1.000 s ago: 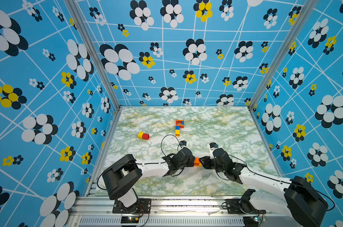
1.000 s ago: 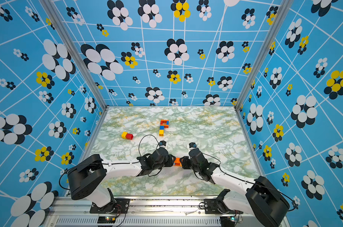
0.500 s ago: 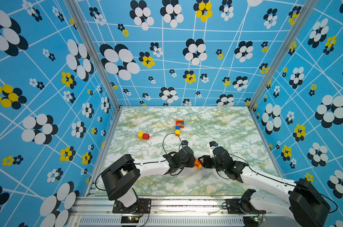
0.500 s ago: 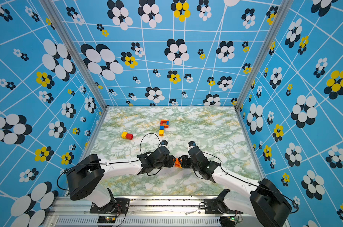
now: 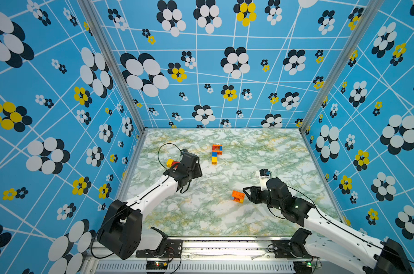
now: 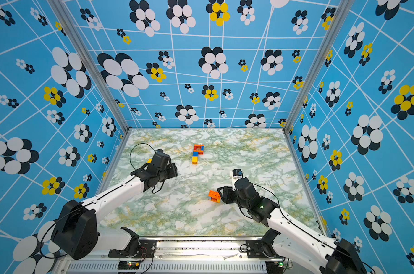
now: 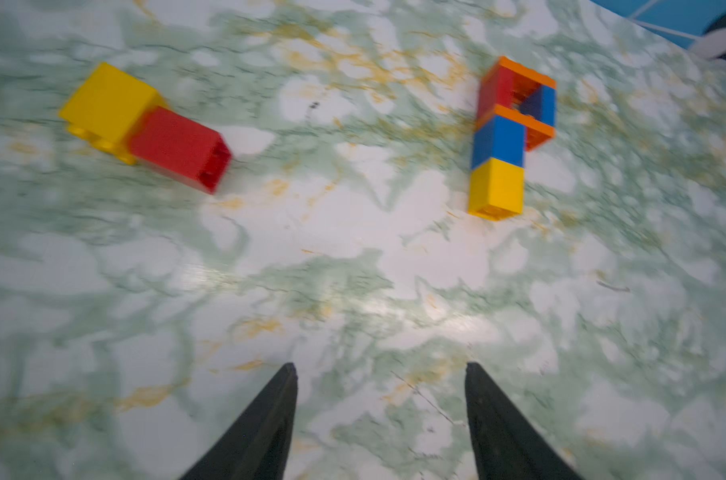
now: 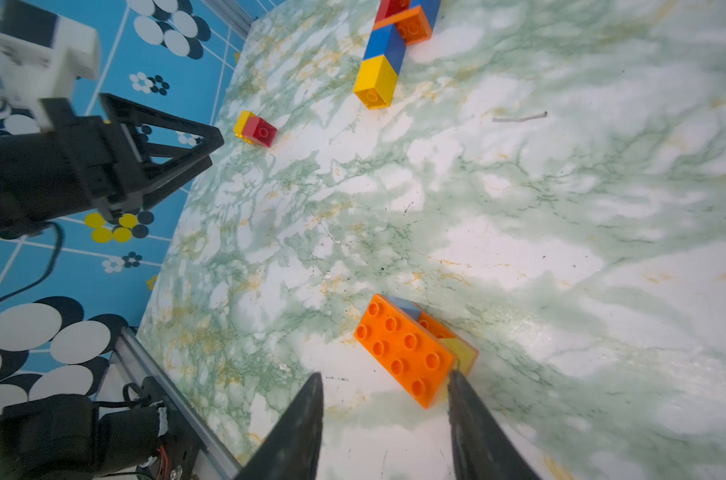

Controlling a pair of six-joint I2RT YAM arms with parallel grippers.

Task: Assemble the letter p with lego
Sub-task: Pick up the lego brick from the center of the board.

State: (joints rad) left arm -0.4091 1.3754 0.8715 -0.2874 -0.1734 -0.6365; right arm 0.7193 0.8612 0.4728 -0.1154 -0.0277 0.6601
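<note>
On the marbled table (image 5: 196, 213) the lego (image 6: 197, 153) lies in three groups. A P-shaped figure (image 5: 216, 153) of orange, red, blue and yellow bricks lies flat at about 12 o'clock from the table's centre. A yellow-and-red pair (image 5: 171, 163) lies at about 10 o'clock. An orange block (image 8: 407, 353), with pale blue and yellow pieces joined to it, lies at about 4 o'clock. The right gripper (image 8: 386, 376) is at 3 o'clock of this block, its jaws parted and holding nothing; in the right wrist view one fingertip overlaps the block's corner but is well above it, and the other stands clear of it. The left gripper (image 7: 380, 368) is also parted and empty, over bare table, just beside the yellow-and-red pair at its 3 o'clock side. I judge the bricks to be light, hard and smooth, so they will slide on the glossy top if pushed from one side only, and they will not bend or crush. The best hold is probably across two flat opposite walls, square to them, not on the studs or a corner. A skew grip could turn the piece or let it jump out.
</note>
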